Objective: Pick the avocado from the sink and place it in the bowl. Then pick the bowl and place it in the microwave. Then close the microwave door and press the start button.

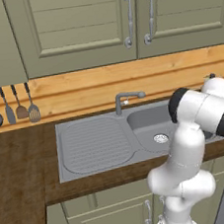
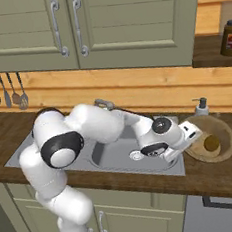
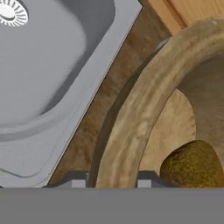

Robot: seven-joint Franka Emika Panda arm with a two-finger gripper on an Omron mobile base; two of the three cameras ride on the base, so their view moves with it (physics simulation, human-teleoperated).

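The wooden bowl (image 2: 226, 138) stands on the counter just right of the sink (image 2: 112, 158). The dark brown avocado (image 2: 211, 143) lies inside it, seen close up as avocado (image 3: 192, 164) in the hand view. My gripper (image 2: 194, 133) is at the bowl's left rim. In the hand view the gripper (image 3: 111, 181) straddles that bowl rim (image 3: 144, 100), one fingertip (image 3: 78, 181) outside and the other inside, both against the wood, so it is shut on it. The sink basin (image 1: 151, 129) holds nothing but its silver drain (image 1: 160, 138). The microwave and its door are out of view.
A curved faucet (image 1: 125, 100) rises behind the basin, and a soap dispenser (image 2: 201, 106) stands by the bowl's far side. Utensils (image 1: 9, 109) hang on the wall at left. Cabinets (image 2: 79, 26) hang overhead, and a jar (image 2: 229, 37) sits on a shelf at upper right.
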